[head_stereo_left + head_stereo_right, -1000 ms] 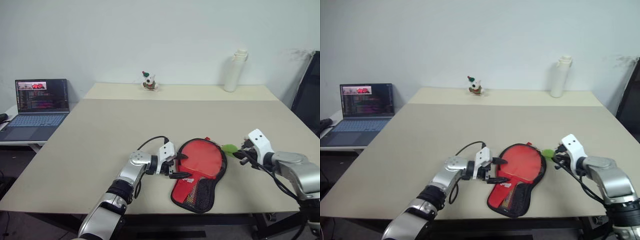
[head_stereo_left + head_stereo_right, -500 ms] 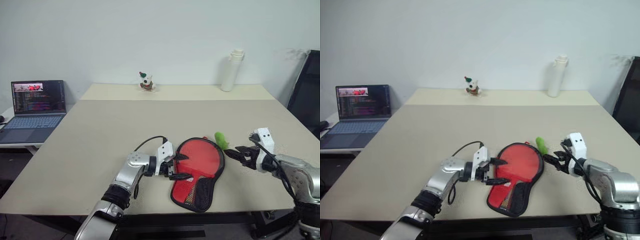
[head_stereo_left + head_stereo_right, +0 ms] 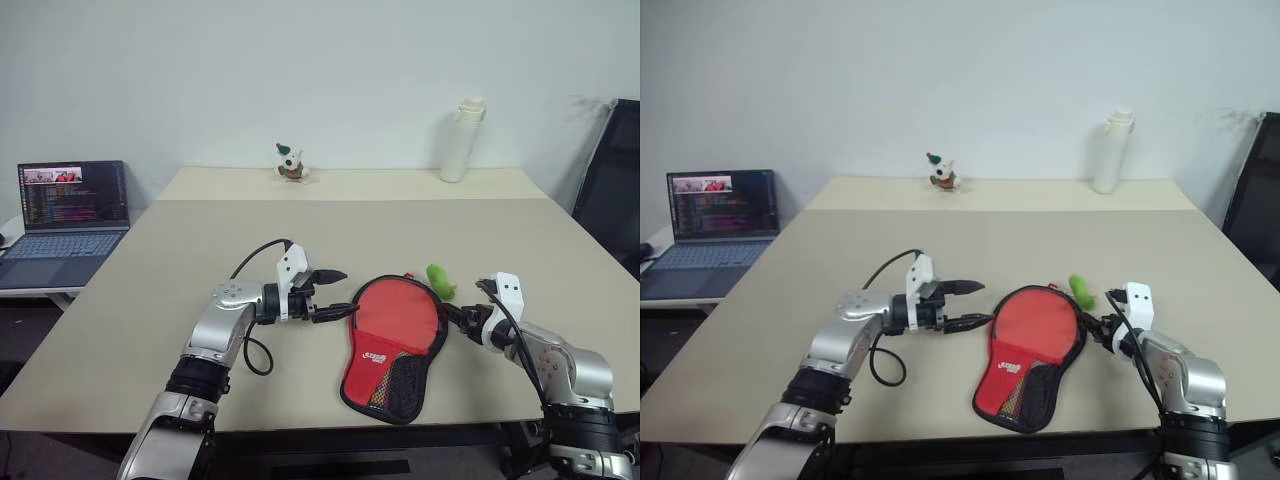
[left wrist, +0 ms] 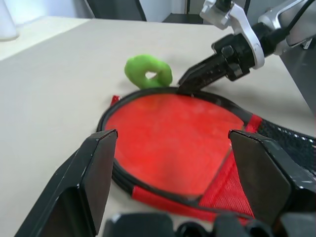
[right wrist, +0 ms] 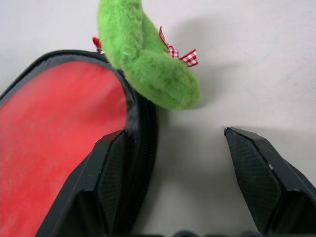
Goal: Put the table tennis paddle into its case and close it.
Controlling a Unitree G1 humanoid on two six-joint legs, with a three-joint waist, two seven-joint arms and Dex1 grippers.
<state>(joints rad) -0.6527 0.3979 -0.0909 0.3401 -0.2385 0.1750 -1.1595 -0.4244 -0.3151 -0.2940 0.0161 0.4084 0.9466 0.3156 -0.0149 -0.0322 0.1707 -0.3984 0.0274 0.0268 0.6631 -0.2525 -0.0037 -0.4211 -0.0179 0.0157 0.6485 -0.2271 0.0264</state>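
Both my grippers stand open and empty: the case [image 3: 393, 340] lies flat between them, my right gripper [image 3: 455, 315] at its round edge, my left gripper [image 3: 335, 295] just clear.

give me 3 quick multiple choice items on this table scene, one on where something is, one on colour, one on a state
1. Where does the green plush toy lie?
A. at the round end of the case
B. beside the laptop
C. under the bottle

2. What colour is the bottle at the table's far edge?
A. blue
B. white
C. black

3. How does the left pincer stand?
A. shut on the case
B. shut on the toy
C. open, holding nothing

Answers: 1 A, the toy sits against the case's round rim. 2 B, the bottle is white against the wall. 3 C, its fingers are spread apart beside the case with nothing between them.
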